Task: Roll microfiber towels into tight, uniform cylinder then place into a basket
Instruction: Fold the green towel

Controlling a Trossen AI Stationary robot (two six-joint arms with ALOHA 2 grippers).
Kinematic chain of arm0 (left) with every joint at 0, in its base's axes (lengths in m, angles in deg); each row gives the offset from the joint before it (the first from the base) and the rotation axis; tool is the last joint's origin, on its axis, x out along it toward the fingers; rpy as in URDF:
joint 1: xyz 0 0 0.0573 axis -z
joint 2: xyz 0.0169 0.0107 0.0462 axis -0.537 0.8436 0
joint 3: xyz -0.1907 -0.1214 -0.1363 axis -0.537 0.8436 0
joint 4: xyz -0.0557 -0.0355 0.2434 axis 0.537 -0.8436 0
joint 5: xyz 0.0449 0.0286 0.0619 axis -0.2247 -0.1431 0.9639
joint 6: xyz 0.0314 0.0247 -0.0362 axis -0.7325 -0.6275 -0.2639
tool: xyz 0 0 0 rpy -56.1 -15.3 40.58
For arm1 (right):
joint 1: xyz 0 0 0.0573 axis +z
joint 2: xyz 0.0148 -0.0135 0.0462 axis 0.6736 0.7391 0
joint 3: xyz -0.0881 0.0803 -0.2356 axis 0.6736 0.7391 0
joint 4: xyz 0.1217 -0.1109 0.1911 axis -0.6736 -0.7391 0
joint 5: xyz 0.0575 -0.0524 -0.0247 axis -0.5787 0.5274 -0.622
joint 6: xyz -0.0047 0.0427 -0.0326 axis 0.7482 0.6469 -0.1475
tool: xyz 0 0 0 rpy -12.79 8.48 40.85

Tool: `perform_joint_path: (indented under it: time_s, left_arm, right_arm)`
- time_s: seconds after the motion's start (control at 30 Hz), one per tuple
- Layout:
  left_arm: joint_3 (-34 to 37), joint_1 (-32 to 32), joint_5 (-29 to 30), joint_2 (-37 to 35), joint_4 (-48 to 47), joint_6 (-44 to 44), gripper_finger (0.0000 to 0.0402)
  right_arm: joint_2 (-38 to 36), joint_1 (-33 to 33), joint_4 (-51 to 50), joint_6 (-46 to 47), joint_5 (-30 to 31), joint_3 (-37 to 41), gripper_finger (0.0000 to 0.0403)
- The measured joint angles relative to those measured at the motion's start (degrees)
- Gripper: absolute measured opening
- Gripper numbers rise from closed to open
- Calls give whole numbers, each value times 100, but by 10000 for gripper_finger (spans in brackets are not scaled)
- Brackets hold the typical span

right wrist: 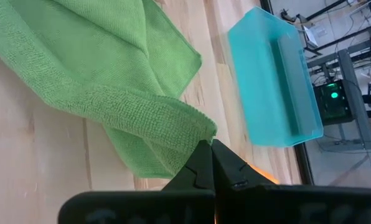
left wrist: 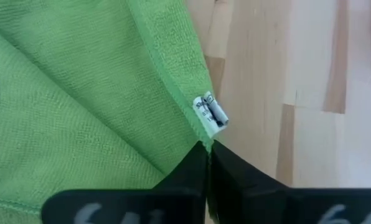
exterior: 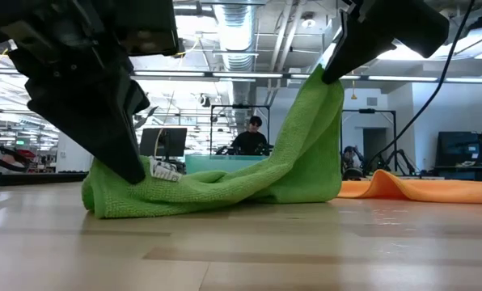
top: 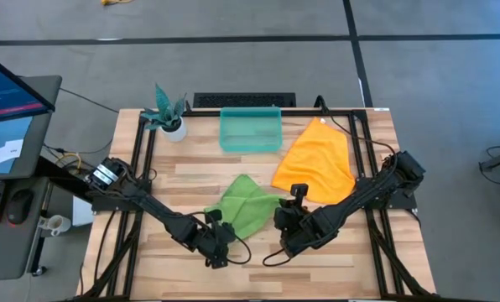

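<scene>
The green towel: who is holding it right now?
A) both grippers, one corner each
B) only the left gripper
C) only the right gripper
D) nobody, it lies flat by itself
A: the left gripper is shut on the tagged corner of the green towel down at the table, and the right gripper is shut on another corner, lifted up.

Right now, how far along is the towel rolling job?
Nothing is rolled yet. In hand: the left gripper and right gripper each pinch a corner of the green towel. Left: rolling it, rolling the flat orange towel, and filling the empty basket.
</scene>
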Motion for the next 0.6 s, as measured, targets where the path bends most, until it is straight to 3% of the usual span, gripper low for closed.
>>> perform_joint_path:
  time_s: [0.17, 0.37, 0.6]
  left_arm:
    - [-515, 130, 335, -171, -1019, 22, 1]
    - [-1778, 417, 1235, -409, -3347, 406, 0]
    - [-3279, 713, 2021, -408, -5987, 1310, 0]
  right_arm:
    - [-5, 149, -145, -201, 167, -46, 2]
    - [-115, 468, -349, -204, 226, -332, 2]
    - [-432, 782, -358, -240, 769, -507, 2]
